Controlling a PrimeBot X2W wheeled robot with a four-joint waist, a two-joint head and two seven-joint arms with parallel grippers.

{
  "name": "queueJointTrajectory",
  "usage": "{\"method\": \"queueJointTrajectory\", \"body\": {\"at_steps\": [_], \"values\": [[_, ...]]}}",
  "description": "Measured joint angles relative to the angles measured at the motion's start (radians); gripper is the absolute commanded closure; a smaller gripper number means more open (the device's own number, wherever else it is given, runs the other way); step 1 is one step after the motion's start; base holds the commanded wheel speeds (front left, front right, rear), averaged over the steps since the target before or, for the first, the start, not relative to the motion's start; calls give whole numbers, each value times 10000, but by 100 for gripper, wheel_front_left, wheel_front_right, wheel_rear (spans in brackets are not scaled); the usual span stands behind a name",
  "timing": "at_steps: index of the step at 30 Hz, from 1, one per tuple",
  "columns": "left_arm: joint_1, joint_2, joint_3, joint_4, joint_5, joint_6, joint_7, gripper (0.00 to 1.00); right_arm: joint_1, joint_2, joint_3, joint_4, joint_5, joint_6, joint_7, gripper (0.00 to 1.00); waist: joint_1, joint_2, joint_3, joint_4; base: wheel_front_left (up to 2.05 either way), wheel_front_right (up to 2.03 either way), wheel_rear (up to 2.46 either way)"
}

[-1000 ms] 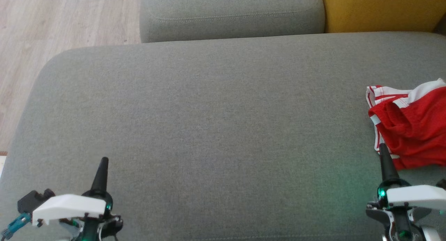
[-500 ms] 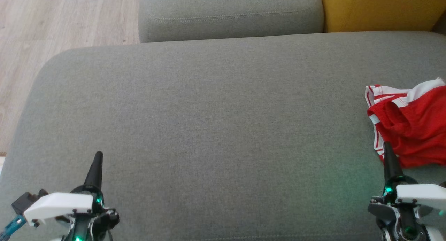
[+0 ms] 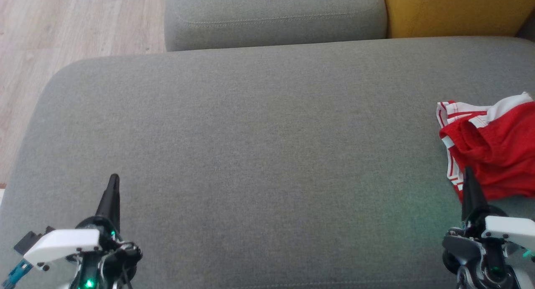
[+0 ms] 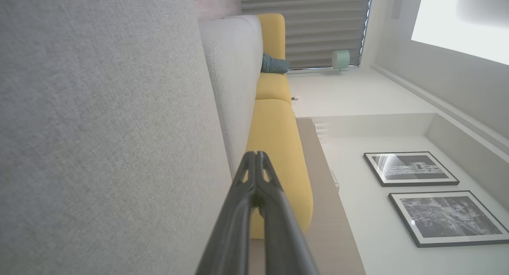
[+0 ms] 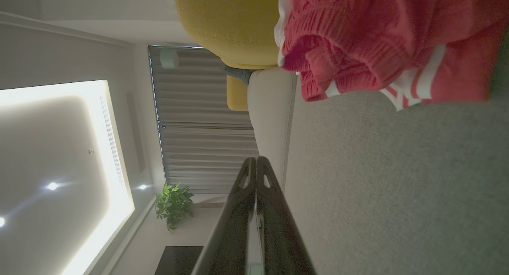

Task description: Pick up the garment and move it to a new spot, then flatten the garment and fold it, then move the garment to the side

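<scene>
Red mesh garment with white striped trim (image 3: 495,155) crumpled at right edge of grey fabric sofa seat (image 3: 267,155), left gripper (image 3: 113,184) clenched empty at lower left, right gripper (image 3: 469,178) clenched empty, tip just beside garment hem.

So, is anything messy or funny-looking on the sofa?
Yes: the red garment with white stripes lies scrunched in a heap at the right end of the grey cushion, not flat or folded. Nothing else looks odd; the right hand near it is shut and empty.
</scene>
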Motion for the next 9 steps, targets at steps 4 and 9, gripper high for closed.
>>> {"method": "queueJointTrajectory", "body": {"at_steps": [4, 9], "values": [[-140, -38, 69, 19, -445, -88, 100, 100, -100, 0, -25, 82, 468, 0, 4, 100, 0, 0, 2, -12, 0, 0, 0], [-202, -65, 242, 21, -669, -125, 113, 100, -139, -2, -58, 102, 692, 0, 50, 100, 0, 0, 3, -16, 0, 0, 0]]}}
